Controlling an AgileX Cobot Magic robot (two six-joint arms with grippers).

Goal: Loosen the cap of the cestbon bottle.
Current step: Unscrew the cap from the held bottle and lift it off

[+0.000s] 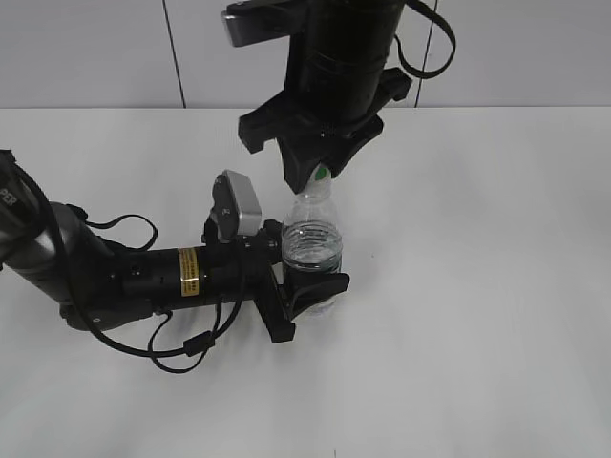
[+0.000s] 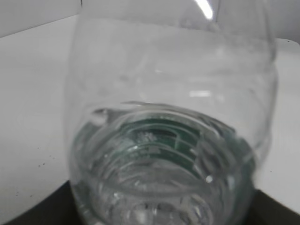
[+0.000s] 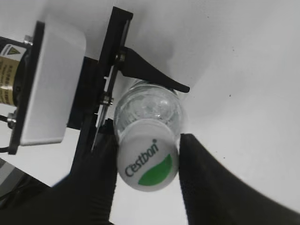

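The cestbon bottle [image 1: 311, 239] stands upright on the white table, clear with a ribbed shoulder. The green mark on its cap shows through the plastic in the left wrist view [image 2: 178, 140]. My left gripper [image 1: 310, 286] comes in from the left and is shut on the bottle's lower body; its jaws also show in the right wrist view [image 3: 154, 79]. The white cap [image 3: 149, 161], with a green leaf mark and "Cestbon" lettering, sits on top of the bottle. My right gripper [image 3: 148, 174] hangs straight down over the bottle [image 3: 150, 108], its two black fingers pressed on either side of the cap [image 1: 322, 174].
The white table [image 1: 477, 286] runs back to a pale wall [image 1: 95, 48]. The left arm's body and its cables [image 1: 143, 277] lie low across the table's left side. The right arm [image 1: 334, 57] stands tall above the bottle.
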